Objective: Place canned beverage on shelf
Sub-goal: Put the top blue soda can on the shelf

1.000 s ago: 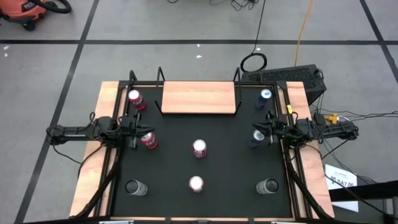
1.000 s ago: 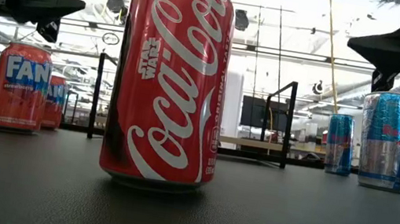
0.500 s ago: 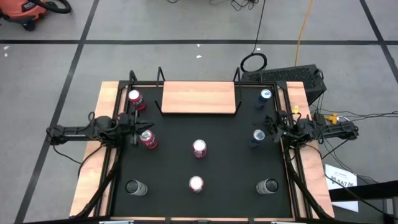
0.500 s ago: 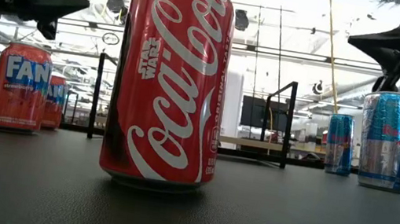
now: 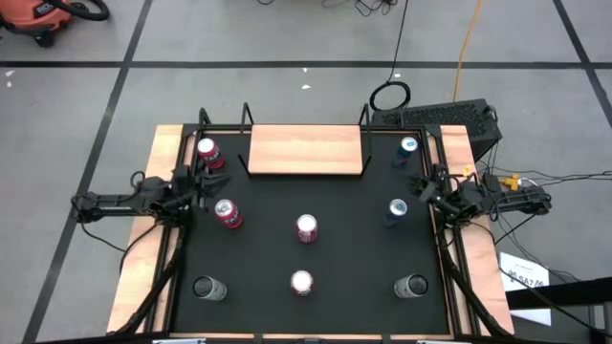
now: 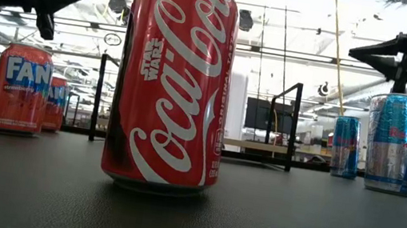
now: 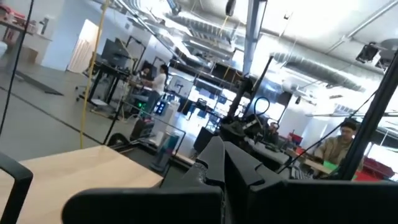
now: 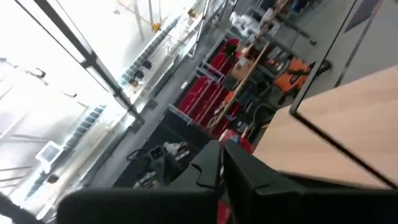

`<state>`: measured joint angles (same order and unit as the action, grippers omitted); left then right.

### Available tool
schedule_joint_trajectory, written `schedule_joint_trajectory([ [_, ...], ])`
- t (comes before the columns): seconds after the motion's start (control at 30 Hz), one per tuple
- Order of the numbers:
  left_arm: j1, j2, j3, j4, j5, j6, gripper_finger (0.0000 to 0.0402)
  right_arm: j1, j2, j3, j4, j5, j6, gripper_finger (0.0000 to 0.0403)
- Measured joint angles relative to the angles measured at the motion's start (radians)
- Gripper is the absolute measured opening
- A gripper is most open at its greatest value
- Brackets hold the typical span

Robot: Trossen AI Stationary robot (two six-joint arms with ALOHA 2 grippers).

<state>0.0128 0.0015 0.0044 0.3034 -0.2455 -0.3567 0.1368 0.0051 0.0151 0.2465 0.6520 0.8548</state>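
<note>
The shelf (image 5: 306, 150), a light-wood board with black rods at its corners, stands at the table's far middle with nothing on it. A red Coca-Cola can (image 5: 306, 227) stands upright at mid-table, and another red can (image 5: 301, 282) stands nearer, filling the low view (image 6: 171, 85). A red Fanta can (image 5: 227, 213) stands near my left gripper (image 5: 204, 179), which is shut, empty and raised, as the left wrist view (image 7: 221, 155) shows. A blue can (image 5: 396, 210) stands near my right gripper (image 5: 422, 184), which is also shut and empty, as the right wrist view (image 8: 221, 155) shows.
A second Fanta can (image 5: 207, 151) stands at the far left and a second blue can (image 5: 406, 148) at the far right. Two silver cans (image 5: 208, 288) (image 5: 412, 286) stand near the front corners. The table has raised wooden side edges (image 5: 143, 239).
My left gripper has drawn back from above the Fanta can toward the table's far left and turned toward the far edge. My right gripper has pulled away from the blue can toward the right edge and also swung toward the far side. No can has moved.
</note>
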Motion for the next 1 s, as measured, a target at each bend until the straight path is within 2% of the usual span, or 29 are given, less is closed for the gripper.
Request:
schedule_joint_trajectory([
  [0.27,0.000,0.004,0.000,-0.005,0.007,-0.126,0.0000,0.000,0.000,0.011,0.042,0.060,-0.037,0.0078],
  [0.43,0.002,0.014,0.054,-0.041,-0.059,-0.135,0.0008,0.000,0.031,0.058,0.035,0.063,-0.067,0.0143],
  [0.6,0.001,0.068,0.165,-0.205,-0.144,-0.136,0.0056,0.000,0.098,0.157,0.040,0.101,-0.138,0.0198],
  [0.73,0.001,0.138,0.238,-0.220,-0.176,-0.135,0.0106,-0.001,0.186,0.270,0.031,0.127,-0.271,0.0214],
  [0.87,0.001,0.222,0.307,-0.248,-0.204,-0.142,0.0144,-0.001,0.277,0.412,-0.120,0.201,-0.355,0.0215],
  [1.0,0.021,0.307,0.375,-0.250,-0.213,-0.218,0.0160,-0.001,0.353,0.585,-0.431,0.254,-0.339,0.0215],
])
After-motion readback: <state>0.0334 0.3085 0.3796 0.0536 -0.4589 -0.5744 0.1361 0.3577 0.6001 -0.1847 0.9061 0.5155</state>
